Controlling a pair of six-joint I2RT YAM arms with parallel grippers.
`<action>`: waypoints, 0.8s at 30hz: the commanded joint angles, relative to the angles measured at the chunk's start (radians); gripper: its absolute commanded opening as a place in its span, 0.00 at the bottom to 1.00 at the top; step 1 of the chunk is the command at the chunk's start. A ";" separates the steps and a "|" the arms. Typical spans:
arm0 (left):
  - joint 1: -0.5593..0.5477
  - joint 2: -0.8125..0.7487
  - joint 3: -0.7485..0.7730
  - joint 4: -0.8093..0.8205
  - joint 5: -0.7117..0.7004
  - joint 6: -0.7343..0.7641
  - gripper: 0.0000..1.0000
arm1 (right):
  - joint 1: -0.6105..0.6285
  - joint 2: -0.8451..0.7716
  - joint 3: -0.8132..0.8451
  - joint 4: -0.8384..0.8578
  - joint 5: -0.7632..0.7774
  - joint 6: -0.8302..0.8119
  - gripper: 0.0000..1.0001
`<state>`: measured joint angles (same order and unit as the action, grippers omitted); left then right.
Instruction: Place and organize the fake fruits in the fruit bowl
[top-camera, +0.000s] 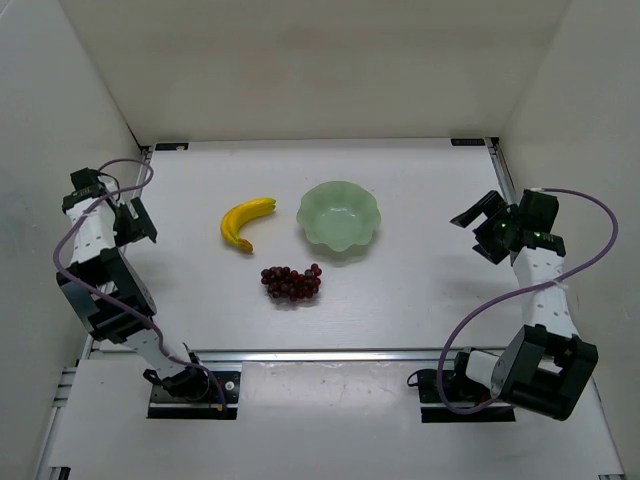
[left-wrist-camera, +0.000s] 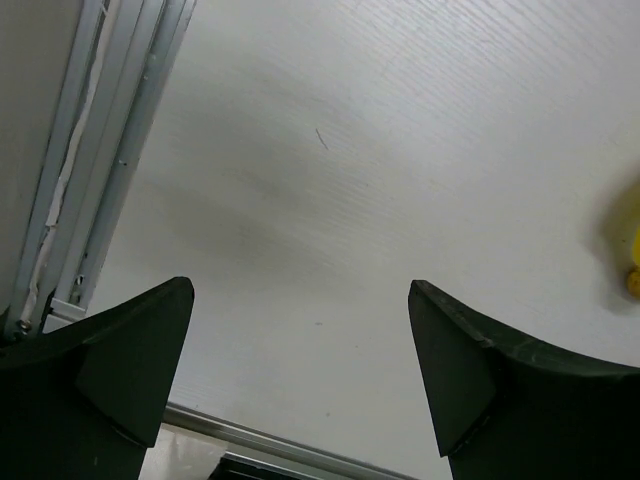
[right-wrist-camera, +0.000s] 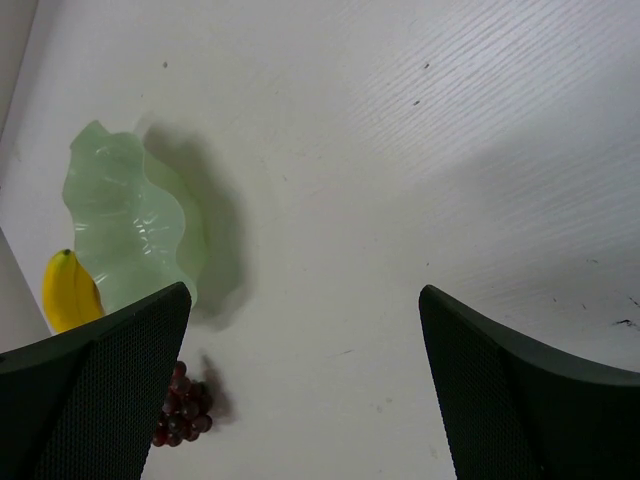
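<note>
A curved yellow banana (top-camera: 246, 222) lies on the white table, left of a pale mint-green scalloped bowl (top-camera: 339, 218), which holds nothing. A bunch of dark red grapes (top-camera: 291, 282) lies in front of both. My left gripper (top-camera: 138, 222) is open and empty at the table's left side, well left of the banana. My right gripper (top-camera: 478, 220) is open and empty at the right side, apart from the bowl. The right wrist view shows the bowl (right-wrist-camera: 130, 225), the banana's end (right-wrist-camera: 68, 292) and the grapes (right-wrist-camera: 182, 410). The left wrist view shows a blurred yellow banana edge (left-wrist-camera: 630, 255).
White walls enclose the table on the left, back and right. An aluminium rail (top-camera: 320, 354) runs along the near edge, with the arm bases (top-camera: 195, 385) in front of it. A side rail (left-wrist-camera: 90, 170) shows in the left wrist view.
</note>
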<state>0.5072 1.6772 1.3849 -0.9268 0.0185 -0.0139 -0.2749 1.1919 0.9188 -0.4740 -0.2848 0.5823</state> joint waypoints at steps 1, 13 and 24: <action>-0.056 -0.077 0.020 0.004 0.091 0.055 0.99 | -0.003 -0.029 -0.001 -0.002 0.007 -0.019 0.99; -0.611 0.077 0.115 -0.006 -0.232 0.229 0.99 | 0.083 -0.002 0.008 -0.002 -0.001 -0.038 0.99; -0.697 0.429 0.362 -0.020 -0.262 0.209 0.99 | 0.132 -0.023 -0.023 -0.029 0.024 -0.038 0.99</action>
<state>-0.1829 2.0750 1.6680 -0.9390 -0.2012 0.2016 -0.1532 1.1885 0.9047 -0.4778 -0.2676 0.5640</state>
